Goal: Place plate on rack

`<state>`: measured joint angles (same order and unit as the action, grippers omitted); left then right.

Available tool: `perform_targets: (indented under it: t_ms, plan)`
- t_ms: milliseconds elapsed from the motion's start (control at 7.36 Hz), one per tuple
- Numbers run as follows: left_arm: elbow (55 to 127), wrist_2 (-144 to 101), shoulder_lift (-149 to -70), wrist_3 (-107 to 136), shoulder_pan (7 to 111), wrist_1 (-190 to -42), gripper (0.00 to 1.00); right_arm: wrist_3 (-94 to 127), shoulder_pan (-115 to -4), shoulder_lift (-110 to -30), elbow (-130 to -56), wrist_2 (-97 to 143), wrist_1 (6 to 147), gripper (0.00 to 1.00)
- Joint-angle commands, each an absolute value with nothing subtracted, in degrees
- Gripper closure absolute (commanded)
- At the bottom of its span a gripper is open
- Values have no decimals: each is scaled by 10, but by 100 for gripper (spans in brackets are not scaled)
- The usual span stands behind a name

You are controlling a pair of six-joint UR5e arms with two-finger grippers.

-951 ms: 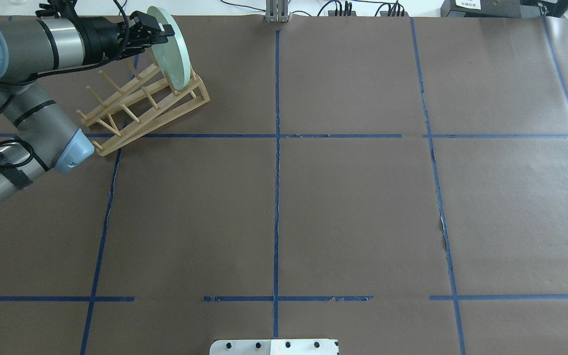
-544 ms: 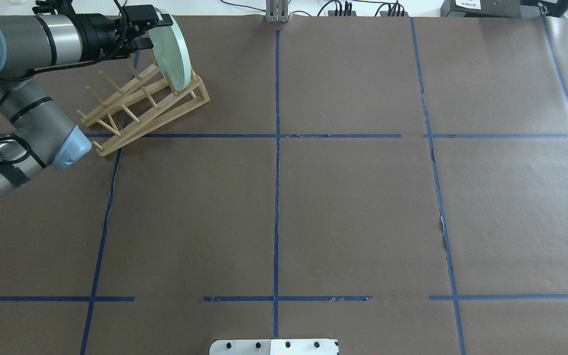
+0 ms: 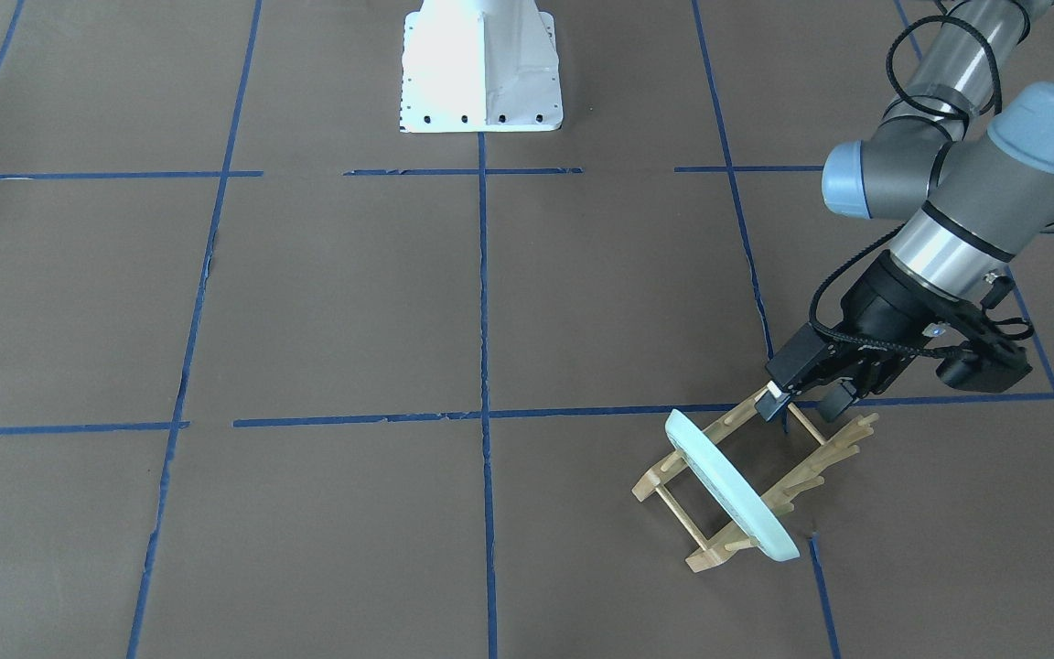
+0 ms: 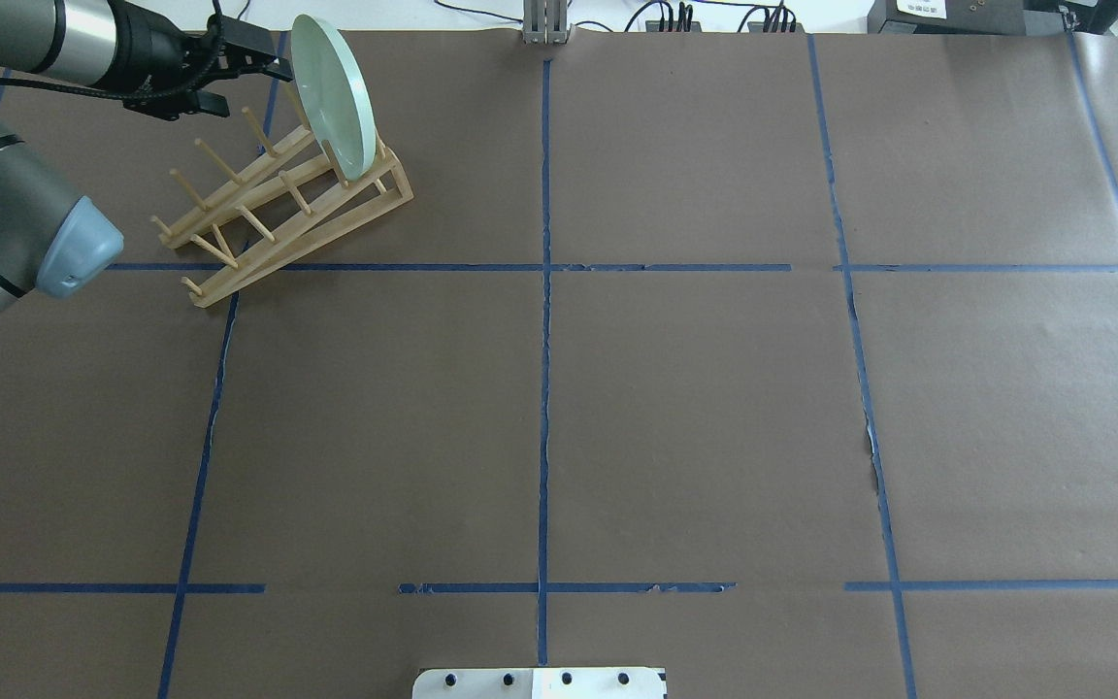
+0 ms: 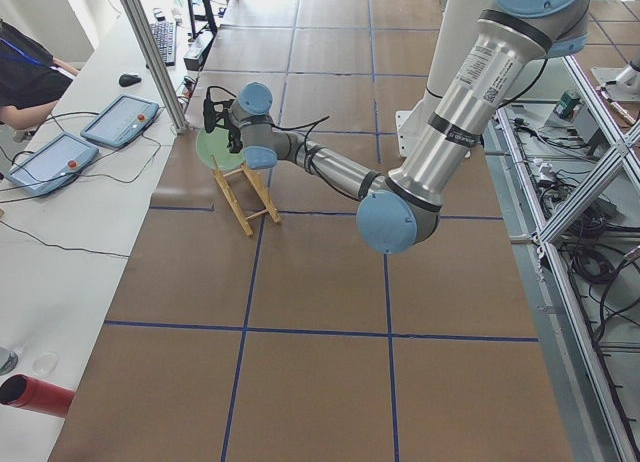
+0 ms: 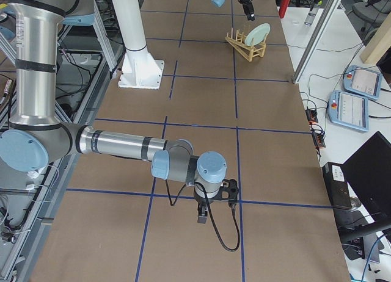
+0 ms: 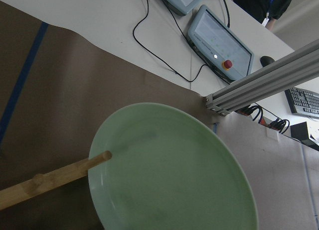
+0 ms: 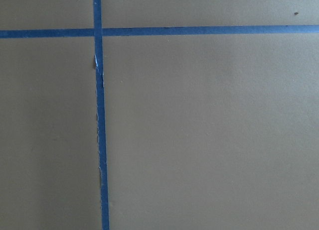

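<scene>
Plate [image 4: 331,92] stands on edge between the rack [image 4: 278,209] end pegs. Left pincer [image 3: 803,405] hangs spread apart nearby, not touching it. Whether the right pincer [image 6: 203,218] is apart or together, I cannot tell.

You have a round pale mint-green plate [image 4: 331,92], smooth with a soft sheen; whether it is ceramic or plastic you cannot tell. The small light wooden dish rack [image 4: 345,223] is bare-looking matt wood. The table's brown paper cover [image 4: 695,408] is matt and faintly creased, and the blue tape lines [image 4: 543,388] on it are torn ragged in places. The left arm [image 4: 74,39] has tubes of brushed silvery metal, and its joint caps [image 4: 74,252] are smooth pale-blue plastic. The white robot base [image 3: 481,64] looks like glossy painted metal.
</scene>
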<state>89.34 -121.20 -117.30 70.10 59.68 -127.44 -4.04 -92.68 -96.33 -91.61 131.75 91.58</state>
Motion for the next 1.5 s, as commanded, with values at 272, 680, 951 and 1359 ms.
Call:
perform_targets:
  t_ms: [272,680,951,1359]
  plan:
    - [1037,-1223,-1128,261,683,-844,1,-40,-926,-963,-916,1317,916,0]
    - [1033,-1274,-997,-49,804,-820,0,-40,-927,-963,-916,1317,916,0]
    - [1003,-1317,-901,-119,888,-824,0,-40,-926,-963,-916,1317,916,0]
    - [999,-1324,-860,-132,929,-822,0,-40,-926,-963,-916,1317,916,0]
